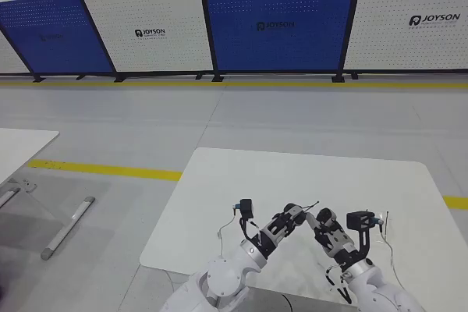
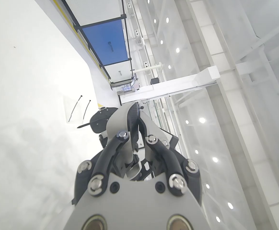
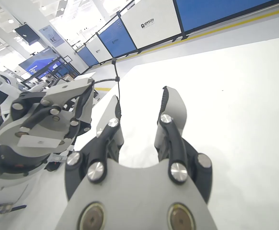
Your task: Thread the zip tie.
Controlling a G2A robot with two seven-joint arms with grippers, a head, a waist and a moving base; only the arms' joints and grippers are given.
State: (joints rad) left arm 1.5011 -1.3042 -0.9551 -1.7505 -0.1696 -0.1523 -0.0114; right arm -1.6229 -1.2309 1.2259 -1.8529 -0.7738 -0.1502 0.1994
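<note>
Your right fingers (image 3: 175, 106) are spread open, holding nothing, beside the zip tie (image 3: 116, 79); your left fingers (image 3: 67, 89) pinch it up off the counter (image 3: 225, 77) for threading.

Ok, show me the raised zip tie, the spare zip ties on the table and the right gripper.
zip tie (image 3: 116, 79): right wrist view, its small black block.
spare zip ties (image 2: 75, 108): left wrist view, mid-strap of one.
right gripper (image 3: 139, 93): right wrist view, between fingertips.
</note>
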